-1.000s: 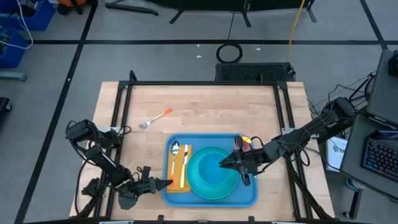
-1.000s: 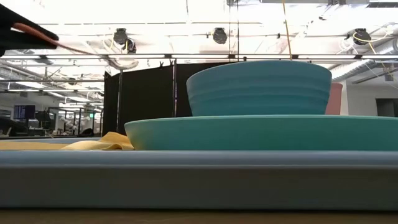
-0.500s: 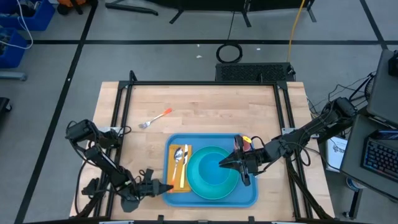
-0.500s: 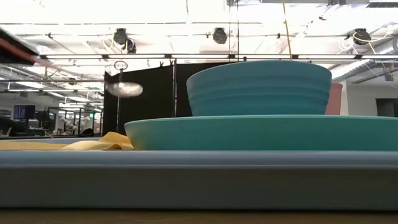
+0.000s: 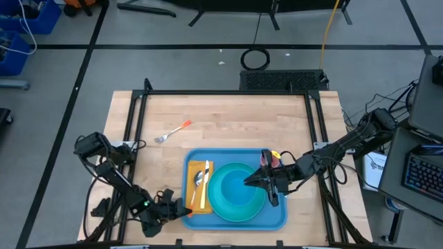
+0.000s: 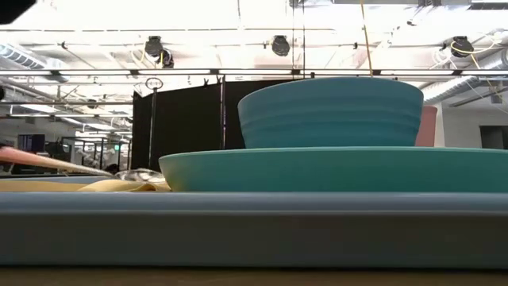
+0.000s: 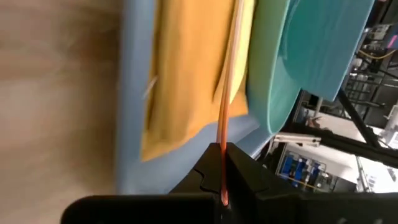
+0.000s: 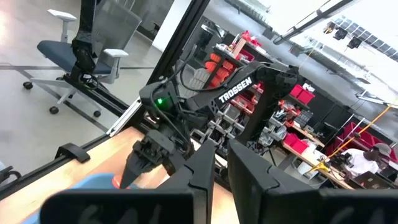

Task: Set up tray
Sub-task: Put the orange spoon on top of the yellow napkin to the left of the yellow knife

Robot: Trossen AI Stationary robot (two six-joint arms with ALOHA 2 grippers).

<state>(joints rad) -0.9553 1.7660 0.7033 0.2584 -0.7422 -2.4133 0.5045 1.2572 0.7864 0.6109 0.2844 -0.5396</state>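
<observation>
The blue tray [image 5: 277, 220] lies at the table's near middle. It carries a teal plate [image 5: 239, 210] with a teal bowl [image 5: 235, 190] on it, and a yellow napkin [image 5: 191, 171] at its left end. An orange-handled spoon [image 5: 199, 178] lies slanting over the napkin. My left gripper [image 5: 181, 209] is at the tray's near left corner, shut on the spoon. My right gripper [image 5: 247, 183] hovers over the bowl, shut, with nothing in it. My left gripper pinches the spoon's orange handle [image 7: 222, 167] near its free end between its two fingers. It comes from the tray's near left corner, slanting down, across the handle. The spoon's bowl end [image 6: 139, 173] rests on the napkin, and the handle rises toward the fingers.
A fork with an orange handle [image 5: 173, 131] lies on the bare wood left of centre, beyond the tray. A second slim utensil [image 5: 205, 181] lies on the napkin beside the spoon. Black frame rails run along the table's edges.
My left gripper has rolled its wrist and tipped downward, sinking slightly at the tray's near left corner. The spoon, held up in the air before, has swung down. Its bowl end now lies on the napkin, nearer the tray's middle than before.
</observation>
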